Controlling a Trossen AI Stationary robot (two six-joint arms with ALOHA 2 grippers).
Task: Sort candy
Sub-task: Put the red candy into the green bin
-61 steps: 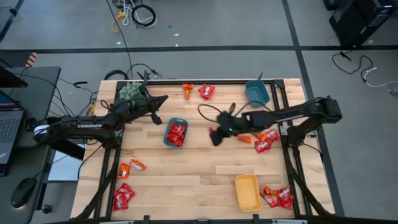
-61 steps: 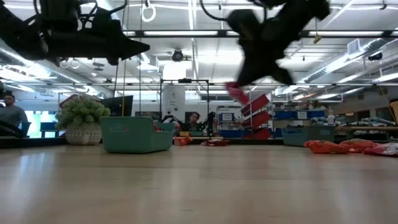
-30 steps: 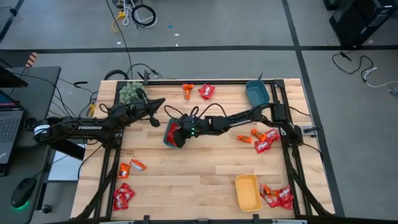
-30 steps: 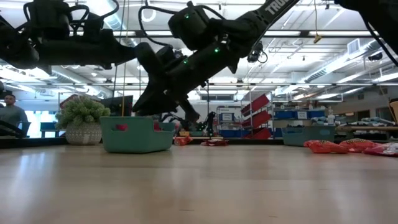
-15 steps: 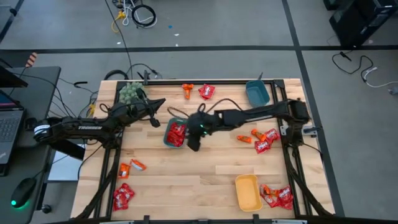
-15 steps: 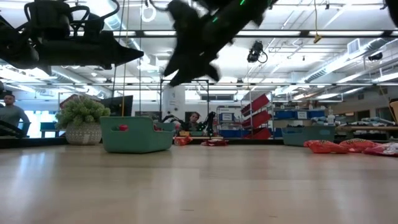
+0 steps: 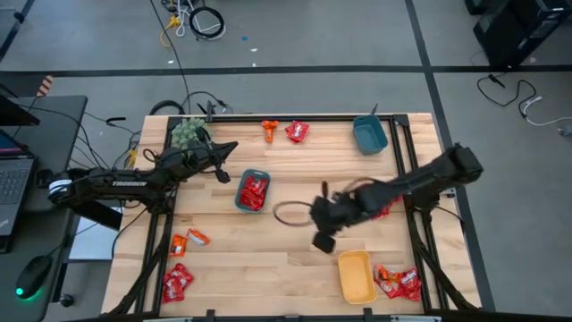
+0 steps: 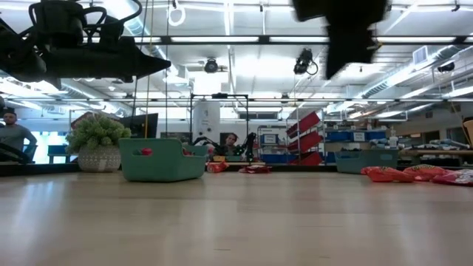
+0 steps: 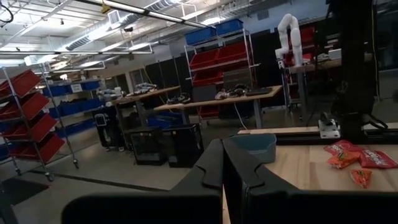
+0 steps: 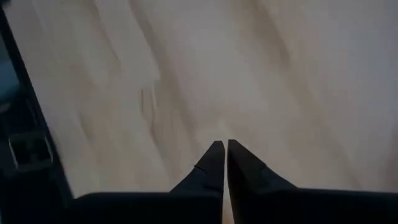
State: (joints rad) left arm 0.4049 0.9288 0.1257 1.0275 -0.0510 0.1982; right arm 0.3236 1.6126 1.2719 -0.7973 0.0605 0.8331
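Right gripper blurred over bare table, jaws empty.

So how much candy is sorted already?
Some red candies already lie in the teal tray. The right tool is shut and empty over bare wood; the left tool waits, shut. The blue tray and yellow tray look empty, and loose piles remain at the far edge and near corners.

The right gripper hangs above mid-table, fingers pressed together, arm stretched in from the right edge. The left gripper, closed too, is raised over the far-left part.
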